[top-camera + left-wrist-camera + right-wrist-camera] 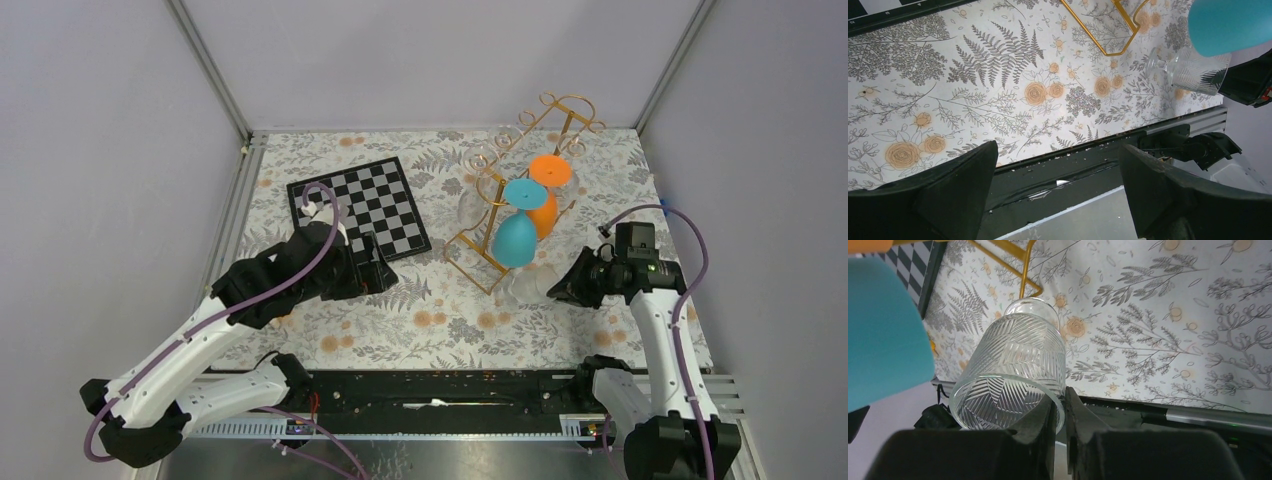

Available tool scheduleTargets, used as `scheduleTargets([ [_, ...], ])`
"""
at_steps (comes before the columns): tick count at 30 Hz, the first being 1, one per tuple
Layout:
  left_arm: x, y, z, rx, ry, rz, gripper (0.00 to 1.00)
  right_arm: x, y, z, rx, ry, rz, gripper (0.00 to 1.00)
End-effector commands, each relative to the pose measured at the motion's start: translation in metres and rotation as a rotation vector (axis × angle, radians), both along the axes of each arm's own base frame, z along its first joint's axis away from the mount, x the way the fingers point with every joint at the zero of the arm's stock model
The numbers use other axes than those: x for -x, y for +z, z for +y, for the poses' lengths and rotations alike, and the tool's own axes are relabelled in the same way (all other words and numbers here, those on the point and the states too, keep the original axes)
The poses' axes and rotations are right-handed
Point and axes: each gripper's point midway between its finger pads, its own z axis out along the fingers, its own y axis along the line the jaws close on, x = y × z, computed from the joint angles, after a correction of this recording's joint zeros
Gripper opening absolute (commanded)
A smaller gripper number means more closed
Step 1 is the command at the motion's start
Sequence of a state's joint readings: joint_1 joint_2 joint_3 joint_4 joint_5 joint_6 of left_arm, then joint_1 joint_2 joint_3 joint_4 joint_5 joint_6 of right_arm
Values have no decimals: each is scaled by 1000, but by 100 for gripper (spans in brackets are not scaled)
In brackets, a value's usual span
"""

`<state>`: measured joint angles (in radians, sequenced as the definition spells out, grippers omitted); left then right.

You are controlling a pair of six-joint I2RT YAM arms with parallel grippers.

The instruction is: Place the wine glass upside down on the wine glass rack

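A clear cut-pattern wine glass (1013,365) lies tilted just off the table, its stem end toward the gold wire wine glass rack (520,165). My right gripper (1060,392) is shut on the glass's rim, one finger inside the bowl and one outside. From above, glass (527,285) and right gripper (556,290) sit at the rack's near foot. My left gripper (1058,150) is open with nothing between its fingers, hovering by the chessboard's near corner (385,275). The same glass (1193,70) shows at the right edge of the left wrist view.
On the rack hang a teal glass (515,238), an orange glass (545,205) and several clear ones (470,205). A black-and-white chessboard (365,205) lies at the centre left. Grey walls enclose the floral table; a black rail (450,385) runs along its near edge.
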<state>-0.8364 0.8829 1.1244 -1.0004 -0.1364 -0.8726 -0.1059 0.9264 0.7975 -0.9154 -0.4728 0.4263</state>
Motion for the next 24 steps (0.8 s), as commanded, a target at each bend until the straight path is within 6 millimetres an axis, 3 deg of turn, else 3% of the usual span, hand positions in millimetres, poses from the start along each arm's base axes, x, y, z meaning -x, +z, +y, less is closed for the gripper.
scheduleTargets([
  [1,-3,10,-12,75,-15,-21,99,13,25,21,-104,44,-33,0],
  [15,2,6,-29,148,-55,17,99,64,59,54,-147,150,-98,0],
  [24,11,18,-44,234,-126,32,97,67,121,69,-217,184,-259,0],
])
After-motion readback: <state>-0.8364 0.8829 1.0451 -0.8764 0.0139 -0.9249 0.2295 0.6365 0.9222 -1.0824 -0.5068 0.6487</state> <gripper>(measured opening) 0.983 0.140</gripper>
